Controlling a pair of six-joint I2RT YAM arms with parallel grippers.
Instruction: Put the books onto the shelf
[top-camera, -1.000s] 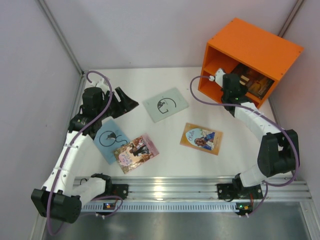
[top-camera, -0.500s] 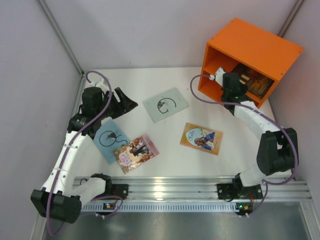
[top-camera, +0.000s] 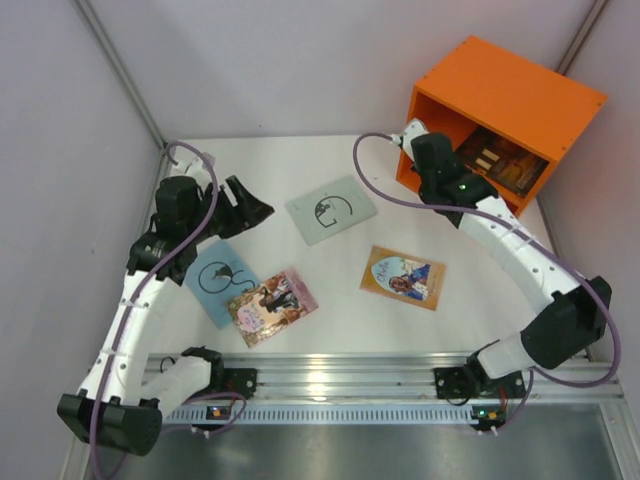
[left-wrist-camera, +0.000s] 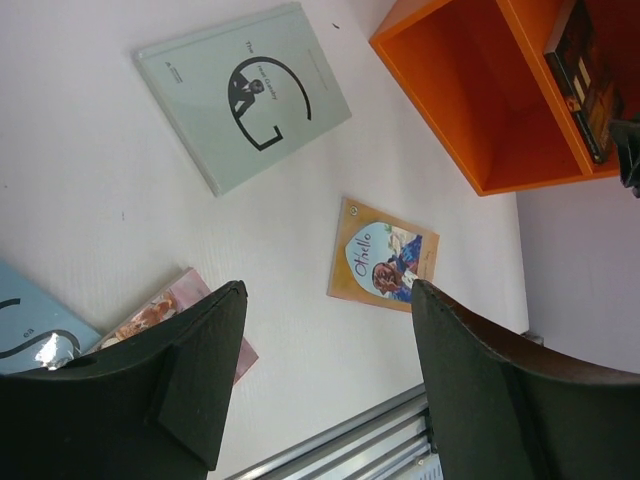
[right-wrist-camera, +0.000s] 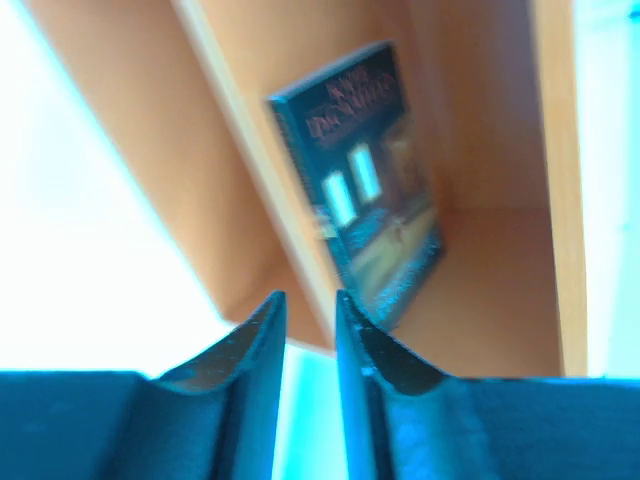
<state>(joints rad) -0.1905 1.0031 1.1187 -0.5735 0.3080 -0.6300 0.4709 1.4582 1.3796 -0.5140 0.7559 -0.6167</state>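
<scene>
A robotics lab cell: bare white walls (top-camera: 300, 60) enclose a white table (top-camera: 330, 290) with an aluminium mounting rail (top-camera: 340, 375).

My left arm (top-camera: 130, 300) bent, left pincer (left-wrist-camera: 328, 300) spread wide, empty. Right arm (top-camera: 510, 235) stretched far forward, right pincer (right-wrist-camera: 310, 300) barely parted, empty.

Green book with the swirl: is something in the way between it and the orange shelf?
Yes, one thing. The right gripper and its purple cable hang right in front of the shelf, between it and the green book. No other book lies on that stretch of table, and one shelf compartment looks empty.
</scene>
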